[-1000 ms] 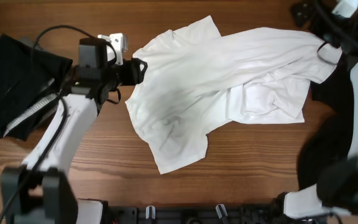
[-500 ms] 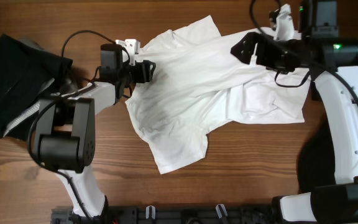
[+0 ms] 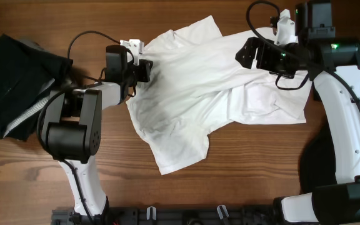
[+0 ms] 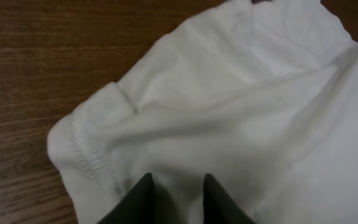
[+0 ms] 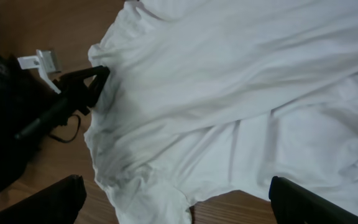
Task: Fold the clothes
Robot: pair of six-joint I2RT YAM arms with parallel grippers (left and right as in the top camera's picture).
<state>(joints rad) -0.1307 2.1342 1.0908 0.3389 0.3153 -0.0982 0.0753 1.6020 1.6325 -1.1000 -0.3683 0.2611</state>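
A large white T-shirt point(image 3: 217, 81) lies crumpled across the middle of the wooden table. It fills most of the left wrist view point(image 4: 241, 99) and the right wrist view point(image 5: 241, 81). My left gripper point(image 3: 145, 67) is at the shirt's left sleeve edge. Its dark fingertips point(image 4: 143, 190) stand close together with a fold of white cloth beneath them point(image 4: 178, 186), not yet pinched. My right gripper point(image 3: 247, 52) hovers above the shirt's upper right part, open wide point(image 5: 179, 208), with nothing between its fingers.
A black garment point(image 3: 11, 81) with a grey piece at its edge lies at the far left. More dark cloth point(image 3: 314, 156) sits by the right arm's base. Bare wood point(image 3: 242, 175) runs along the front of the table. Cables point(image 3: 83, 44) trail from both arms.
The right arm swung in from the far right corner to hang over the shirt. The left gripper shifted right onto the sleeve edge and its jaws narrowed over the cloth.
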